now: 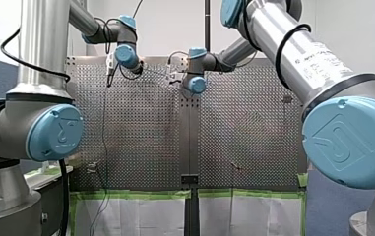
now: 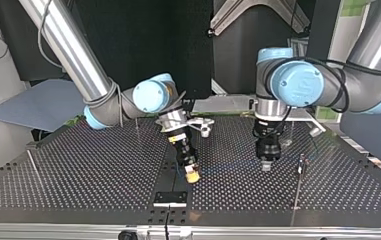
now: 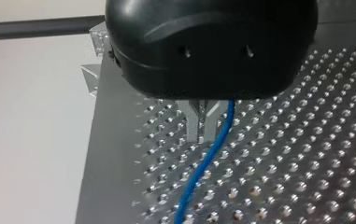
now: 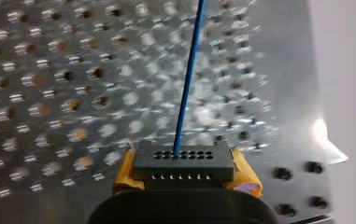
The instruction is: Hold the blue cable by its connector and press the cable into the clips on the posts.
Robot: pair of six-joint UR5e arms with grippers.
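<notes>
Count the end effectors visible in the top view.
2: my right end effector, with yellow pads, is low over the table near its middle; my left end effector hangs further right in that view. None seems hidden.

In the front view a pale wall [image 1: 165, 24] fills the upper middle of the frame, above the perforated table [image 1: 145, 137]. Along the bottom edge hang white sheets [image 1: 140, 216] bordered with green tape [image 1: 131, 194]. In the top view the upper middle is dark, and a grey-blue panel [image 2: 38, 102] lies at the left.
</notes>
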